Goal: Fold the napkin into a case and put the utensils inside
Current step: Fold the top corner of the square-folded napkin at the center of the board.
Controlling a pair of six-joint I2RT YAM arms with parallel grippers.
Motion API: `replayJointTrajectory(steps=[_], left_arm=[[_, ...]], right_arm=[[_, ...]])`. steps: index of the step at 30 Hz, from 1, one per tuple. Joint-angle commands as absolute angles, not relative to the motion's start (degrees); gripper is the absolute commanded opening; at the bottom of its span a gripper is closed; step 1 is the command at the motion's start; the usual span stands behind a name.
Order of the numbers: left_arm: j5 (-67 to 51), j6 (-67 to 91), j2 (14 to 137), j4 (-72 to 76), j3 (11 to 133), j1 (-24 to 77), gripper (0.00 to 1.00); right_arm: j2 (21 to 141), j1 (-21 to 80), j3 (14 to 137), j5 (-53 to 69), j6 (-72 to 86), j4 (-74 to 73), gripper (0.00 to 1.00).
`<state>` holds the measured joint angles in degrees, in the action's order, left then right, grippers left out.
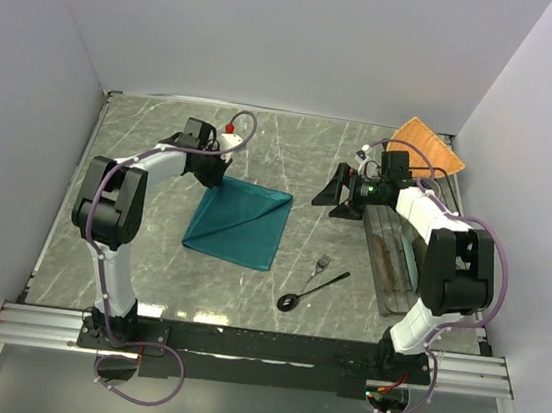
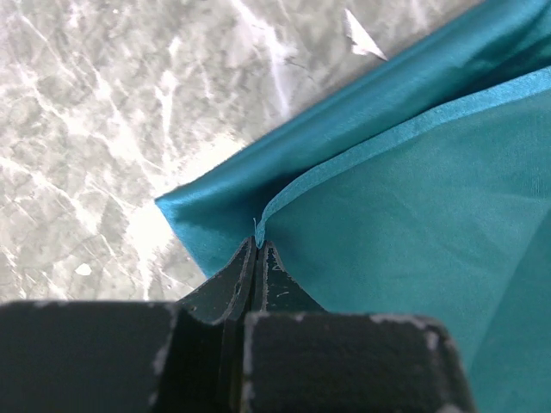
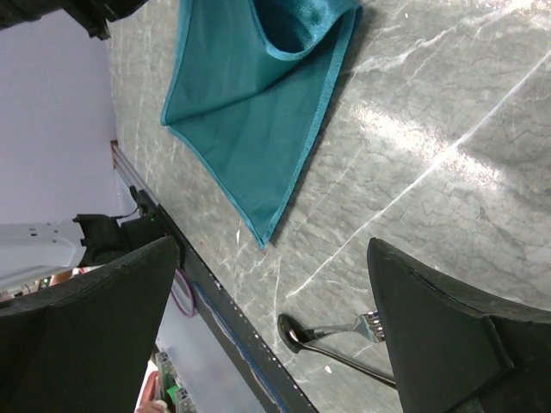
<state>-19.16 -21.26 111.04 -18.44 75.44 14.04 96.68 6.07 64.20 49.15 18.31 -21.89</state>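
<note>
The napkin (image 2: 413,215) is barely pinched between closed left fingers (image 2: 237,282); its hem may be lost. Right fingers (image 3: 430,327) are spread, empty.

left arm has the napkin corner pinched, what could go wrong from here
1. The left pincer is shut on only the very tip of the upper layer of the teal napkin, so the cloth may slip free when pulled.
2. The fork and spoon lie close to the napkin's near right corner; a dragged fold might nudge them.
</note>
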Motion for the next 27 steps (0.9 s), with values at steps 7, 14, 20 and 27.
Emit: replayJointTrajectory(steps=[7, 14, 20, 27], left_arm=[[-22.3, -17.7, 113.8, -18.5, 79.9, 11.9, 0.01], [-22.2, -16.7, 114.0, -18.1, 79.8, 11.3, 0.01], [-21.9, -16.1, 113.8, -18.1, 79.3, 11.0, 0.01], [-21.7, -14.9, 114.4, -18.5, 79.6, 10.5, 0.01]], right_arm=[[99.4, 6.2, 68.0, 47.5, 16.1, -23.6, 1.0], [100.1, 6.9, 68.9, 47.4, 15.5, -23.9, 0.99], [100.5, 7.4, 69.6, 47.5, 14.9, -24.2, 0.95], [100.5, 8.3, 69.9, 47.6, 14.9, -23.6, 0.86]])
